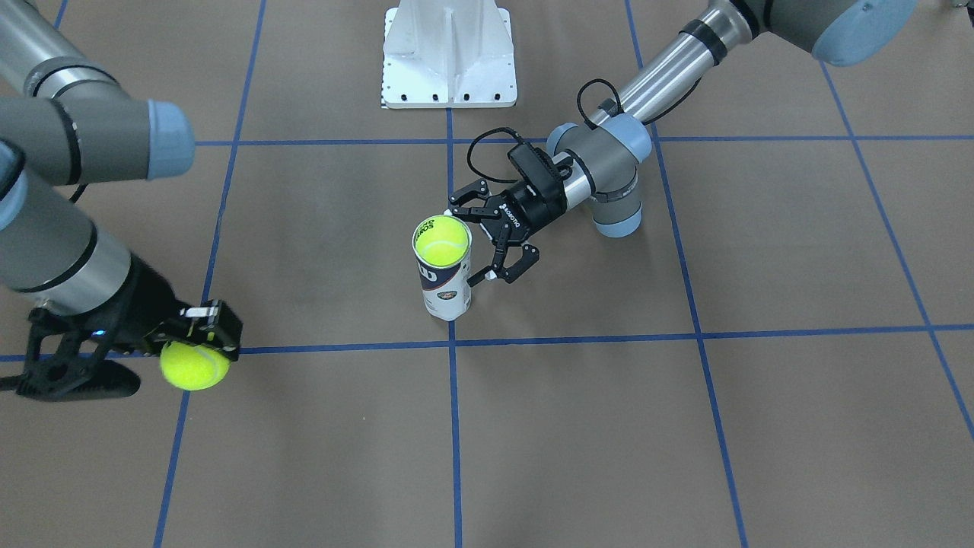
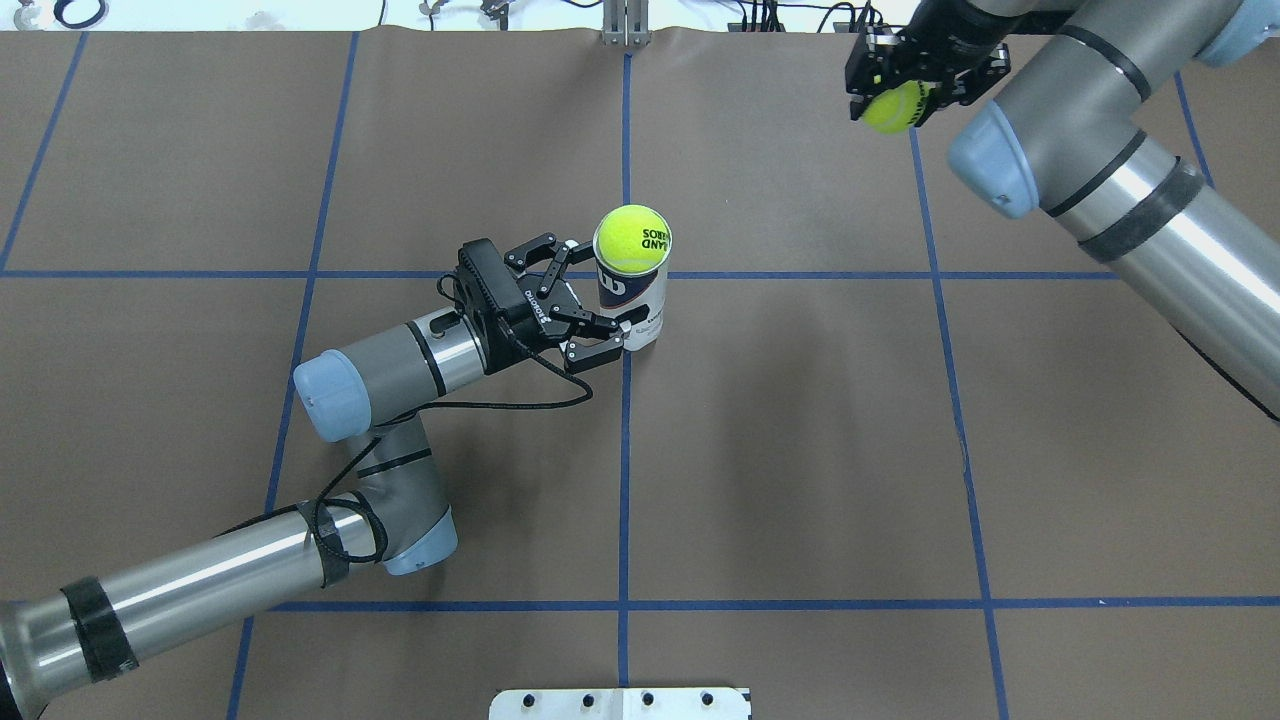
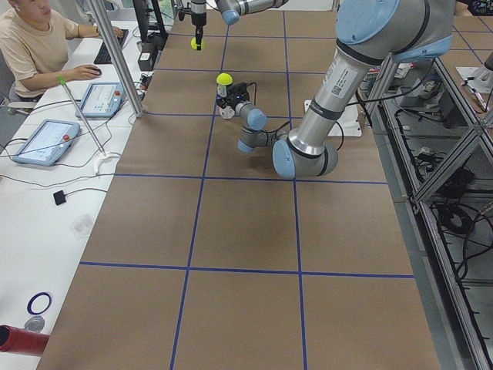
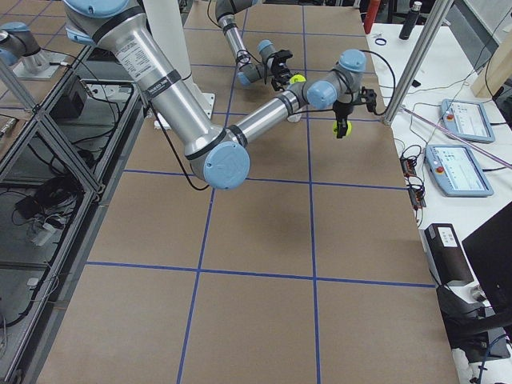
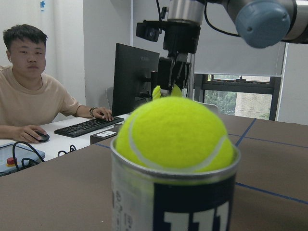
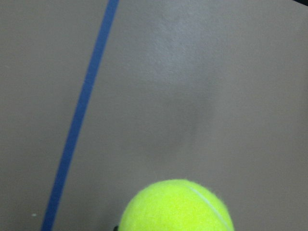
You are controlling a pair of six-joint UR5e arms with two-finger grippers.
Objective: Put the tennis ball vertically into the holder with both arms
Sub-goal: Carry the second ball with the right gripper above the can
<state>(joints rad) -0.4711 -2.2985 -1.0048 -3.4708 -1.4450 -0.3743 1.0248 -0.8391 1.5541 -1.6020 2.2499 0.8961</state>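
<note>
The holder (image 1: 447,293) stands upright near the table's middle, a clear can with a white and navy label. One tennis ball (image 1: 444,240) sits in its open mouth, bulging above the rim (image 5: 175,134). My left gripper (image 1: 463,248) lies level beside the holder (image 2: 640,312), open, with a finger on either side of the can's wall. My right gripper (image 2: 893,100) hangs high over the far right of the table, shut on a second tennis ball (image 2: 893,108). The right wrist view shows that ball (image 6: 175,207) above bare brown table.
A white metal base plate (image 1: 449,57) sits at the robot's edge of the table. Blue tape lines (image 2: 625,450) divide the brown surface into squares. A person (image 3: 35,46) sits at a desk with tablets (image 3: 100,99) beyond the table's far side.
</note>
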